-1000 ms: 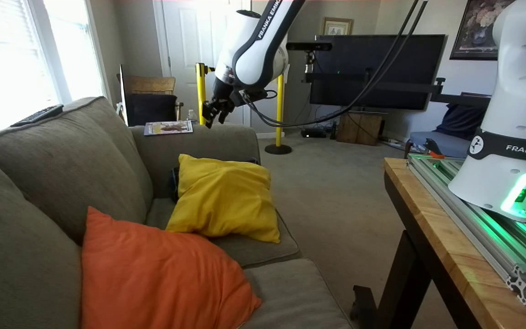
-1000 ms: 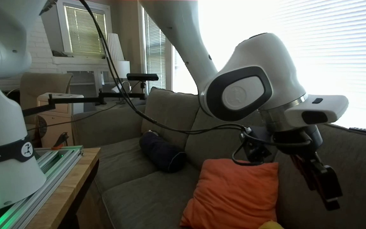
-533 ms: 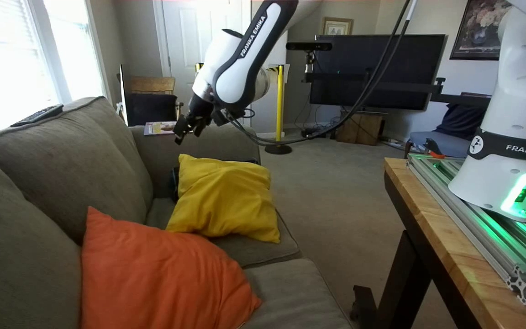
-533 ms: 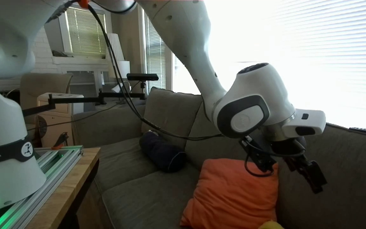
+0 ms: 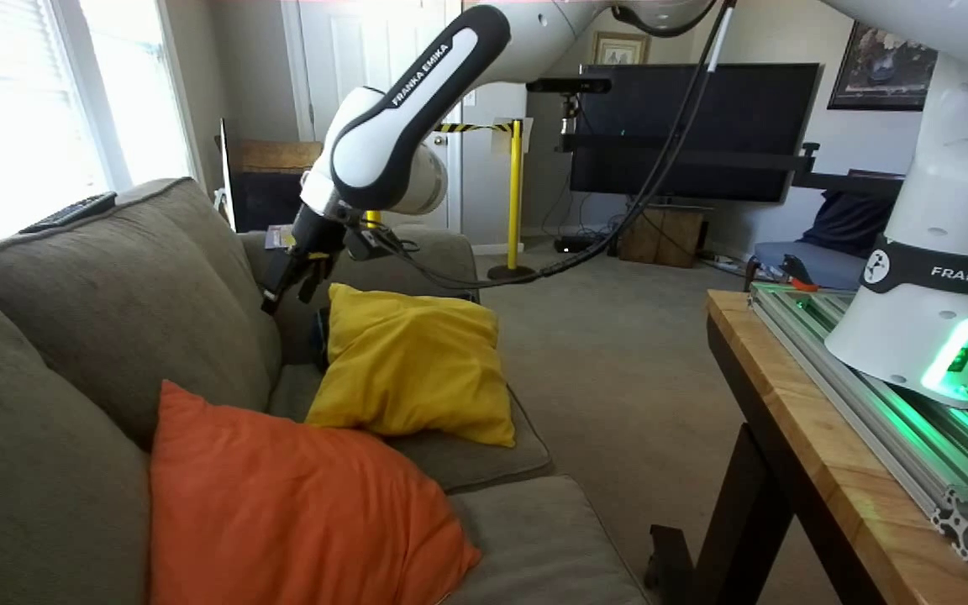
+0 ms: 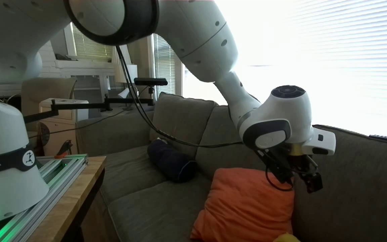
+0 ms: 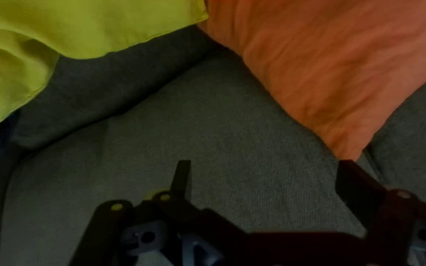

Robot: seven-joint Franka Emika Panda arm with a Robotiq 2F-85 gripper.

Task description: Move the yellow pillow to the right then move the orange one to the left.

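The yellow pillow [image 5: 417, 361] lies rumpled on the far seat of the couch in an exterior view. Only a corner of it [image 6: 287, 238] shows in an exterior view, and its edge [image 7: 87, 29] shows at the wrist view's upper left. The orange pillow [image 5: 299, 504] lies nearer that camera, leaning towards the backrest. It also shows in an exterior view [image 6: 247, 201] and at the wrist view's upper right [image 7: 327, 74]. My gripper [image 5: 289, 298] hangs above the couch near the backrest, beside the yellow pillow. In the wrist view its fingers [image 7: 265, 162] are apart with only grey couch fabric between them.
The grey couch [image 5: 114, 277] has a backrest behind the pillows and an armrest beyond them. A dark bolster [image 6: 171, 161] lies on the couch. A remote [image 5: 72, 212] sits on the backrest. A magazine [image 5: 278, 237] lies on the armrest. The robot's wooden table [image 5: 786, 361] stands opposite.
My arm has reached out and down towards the backrest, and the gripper is lower beside the yellow pillow. Both pillows stay where they were.
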